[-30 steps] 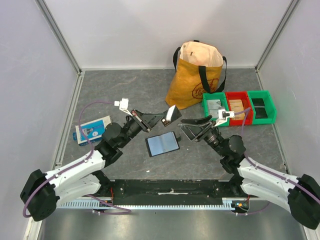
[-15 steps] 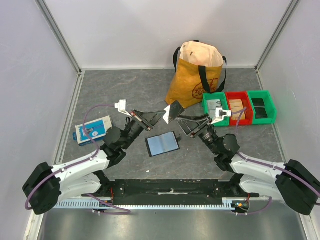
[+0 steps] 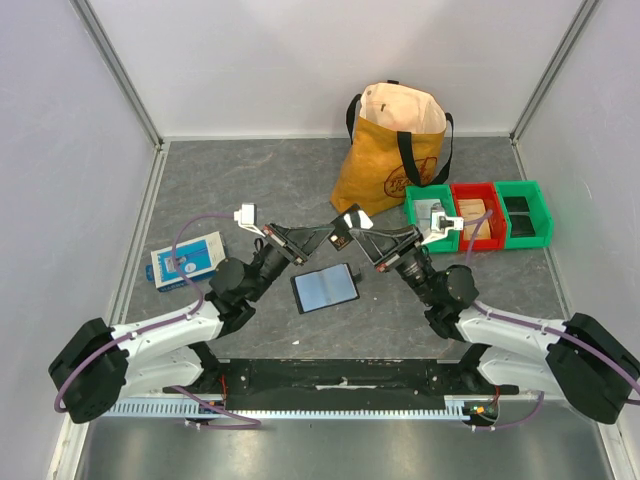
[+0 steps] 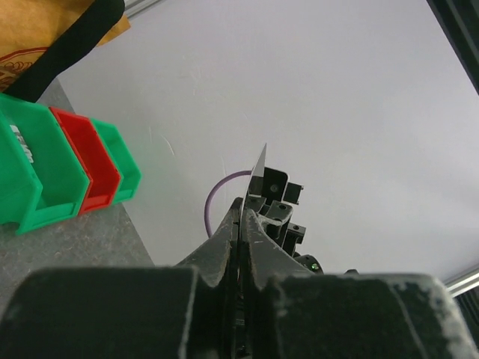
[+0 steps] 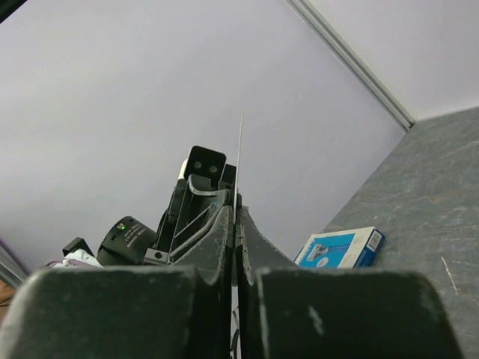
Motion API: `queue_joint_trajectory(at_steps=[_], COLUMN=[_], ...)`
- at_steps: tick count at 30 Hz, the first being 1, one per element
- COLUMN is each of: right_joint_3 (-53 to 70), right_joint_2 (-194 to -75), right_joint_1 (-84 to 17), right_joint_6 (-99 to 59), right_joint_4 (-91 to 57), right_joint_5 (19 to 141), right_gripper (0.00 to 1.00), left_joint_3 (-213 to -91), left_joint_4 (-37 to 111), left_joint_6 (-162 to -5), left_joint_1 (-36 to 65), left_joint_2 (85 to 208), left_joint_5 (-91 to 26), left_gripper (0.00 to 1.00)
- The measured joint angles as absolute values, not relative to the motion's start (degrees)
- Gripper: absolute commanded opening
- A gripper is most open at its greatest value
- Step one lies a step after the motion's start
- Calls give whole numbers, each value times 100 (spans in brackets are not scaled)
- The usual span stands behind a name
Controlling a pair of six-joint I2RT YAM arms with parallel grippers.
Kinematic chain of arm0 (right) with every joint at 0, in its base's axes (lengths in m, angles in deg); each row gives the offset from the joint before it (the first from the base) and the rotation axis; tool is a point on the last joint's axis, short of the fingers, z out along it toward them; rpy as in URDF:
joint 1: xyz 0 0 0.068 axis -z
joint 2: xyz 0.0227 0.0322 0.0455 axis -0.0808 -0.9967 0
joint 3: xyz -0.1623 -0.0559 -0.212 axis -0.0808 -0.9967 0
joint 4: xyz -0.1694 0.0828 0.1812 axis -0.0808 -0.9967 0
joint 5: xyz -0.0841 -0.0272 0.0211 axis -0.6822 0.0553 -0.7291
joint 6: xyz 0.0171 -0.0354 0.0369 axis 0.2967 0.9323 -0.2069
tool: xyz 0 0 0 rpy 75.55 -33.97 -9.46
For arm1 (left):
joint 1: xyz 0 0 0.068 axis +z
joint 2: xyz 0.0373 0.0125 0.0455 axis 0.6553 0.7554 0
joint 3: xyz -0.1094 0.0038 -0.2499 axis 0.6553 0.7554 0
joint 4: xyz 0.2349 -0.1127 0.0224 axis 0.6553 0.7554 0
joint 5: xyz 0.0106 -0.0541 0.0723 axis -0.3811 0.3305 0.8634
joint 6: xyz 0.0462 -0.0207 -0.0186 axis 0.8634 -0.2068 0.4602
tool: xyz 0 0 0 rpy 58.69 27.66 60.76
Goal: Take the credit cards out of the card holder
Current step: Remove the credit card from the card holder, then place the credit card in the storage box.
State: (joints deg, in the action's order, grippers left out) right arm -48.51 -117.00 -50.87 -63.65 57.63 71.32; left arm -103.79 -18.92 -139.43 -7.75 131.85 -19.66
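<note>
One credit card (image 3: 347,221) is out of the holder and hangs in the air over the middle of the table (image 3: 250,180), pinched from both sides. The left gripper (image 3: 332,238) reaches in from eight o'clock and is clamped tight on it. The right gripper (image 3: 360,234) comes from four o'clock with its fingers pressed together on the same card. Each wrist view shows a thin sheet standing edge-on out of closed fingertips, with the other gripper right behind it. The card holder (image 3: 325,288) lies flat on the table at six o'clock of that meeting point, apart from both grippers. It shows a pale blue-grey face inside a black border; that face may be another card sitting in it, though from above a card and a lining look alike. I judge the task partly done: at least one card is free of the holder. What seems left is for one gripper to let go so the other can set this card down, and then for anything in the holder to be drawn out.
</note>
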Motion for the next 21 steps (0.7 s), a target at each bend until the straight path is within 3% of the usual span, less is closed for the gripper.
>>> queue_joint_trajectory(at_steps=[4, 7, 13, 21], right_joint_3=[-4851, -4851, -4853, -4346], right_joint_2=[-11619, -11377, -10474, -9497], right_joint_1=[-5096, -5057, -4368, -2967], right_joint_6=[-6411, -6374, -6374, -6053], right_joint_4=[5667, 5345, 4113, 1341], right_joint_5=[7090, 7036, 6961, 6889], right_gripper=[0, 0, 0, 0], left_joint_3=[-10366, -10364, -10460, -11334], left_joint_4=[-1831, -1472, 30, 2443], left_joint_6=[-14017, -14076, -13893, -12800], left_joint_1=[-775, -755, -104, 2082], left_joint_2=[13181, 13043, 12232, 12051], left_joint_5=[-1927, -1866, -2091, -4093], left_gripper=[57, 73, 85, 92])
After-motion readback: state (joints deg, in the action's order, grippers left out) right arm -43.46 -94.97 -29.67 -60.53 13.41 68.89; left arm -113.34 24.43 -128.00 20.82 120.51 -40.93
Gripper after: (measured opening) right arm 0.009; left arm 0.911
